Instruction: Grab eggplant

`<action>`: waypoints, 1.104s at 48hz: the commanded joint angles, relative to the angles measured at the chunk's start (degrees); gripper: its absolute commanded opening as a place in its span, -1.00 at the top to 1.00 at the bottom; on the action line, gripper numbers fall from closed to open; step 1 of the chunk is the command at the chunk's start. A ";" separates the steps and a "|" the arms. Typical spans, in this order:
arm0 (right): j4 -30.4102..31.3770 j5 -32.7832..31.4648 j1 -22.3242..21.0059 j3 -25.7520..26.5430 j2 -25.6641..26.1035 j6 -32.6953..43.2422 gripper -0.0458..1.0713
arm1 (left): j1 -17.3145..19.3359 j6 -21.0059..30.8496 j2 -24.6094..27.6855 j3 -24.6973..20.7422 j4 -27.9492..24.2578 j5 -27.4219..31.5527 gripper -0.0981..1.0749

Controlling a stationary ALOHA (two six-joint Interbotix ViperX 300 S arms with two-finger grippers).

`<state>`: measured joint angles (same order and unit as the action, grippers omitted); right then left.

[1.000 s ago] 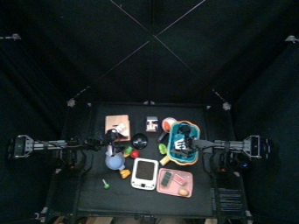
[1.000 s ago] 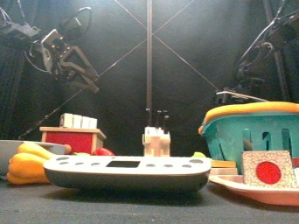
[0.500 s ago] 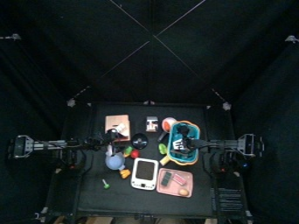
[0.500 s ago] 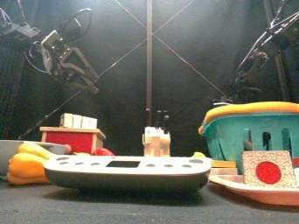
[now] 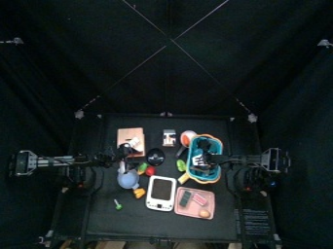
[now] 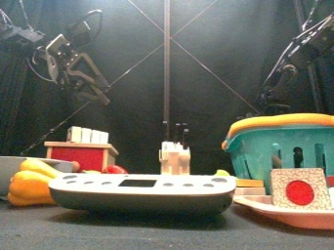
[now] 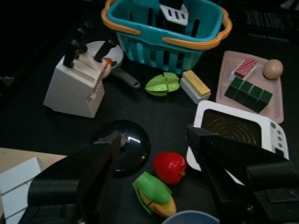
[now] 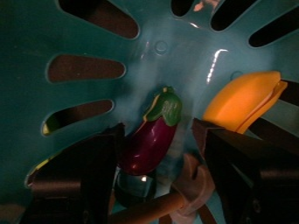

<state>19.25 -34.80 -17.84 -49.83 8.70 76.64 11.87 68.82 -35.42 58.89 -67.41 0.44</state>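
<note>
Right wrist view: the right gripper (image 8: 158, 179), jaws spread wide, hangs inside the teal basket (image 8: 70, 35) with the eggplant (image 8: 152, 136) lying on the basket floor between its jaws, an orange piece (image 8: 239, 105) just beside it. Nothing is pinched yet; reaching the eggplant appears done, while closing and lifting remain. Across the table, the left gripper (image 7: 152, 175) rests open above a black pot lid and a red tomato (image 7: 170, 165). Compared with a second earlier, the front view shows the right arm (image 6: 280, 73) lower behind the basket.
</note>
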 commanded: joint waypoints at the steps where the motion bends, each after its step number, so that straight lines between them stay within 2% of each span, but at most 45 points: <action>1: 0.09 -0.09 -0.35 0.44 0.26 0.00 -0.77 | 0.18 0.00 0.00 -0.88 0.00 -0.18 -0.78; 22: 0.09 -0.09 -0.35 1.23 -2.11 0.09 -0.70 | 0.18 0.00 0.00 -0.79 0.00 -0.18 -0.78; 41: 0.09 -0.09 -0.09 1.93 -2.29 0.09 -0.40 | 0.26 0.00 0.00 -0.79 0.00 -0.09 -0.78; 53: 0.97 -1.14 0.00 4.04 0.35 0.00 -0.37 | 0.18 0.00 0.00 -0.70 0.00 -0.09 -0.78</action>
<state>19.69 -35.60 -17.75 -47.55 6.42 76.73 11.87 68.82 -35.42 58.97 -67.41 0.53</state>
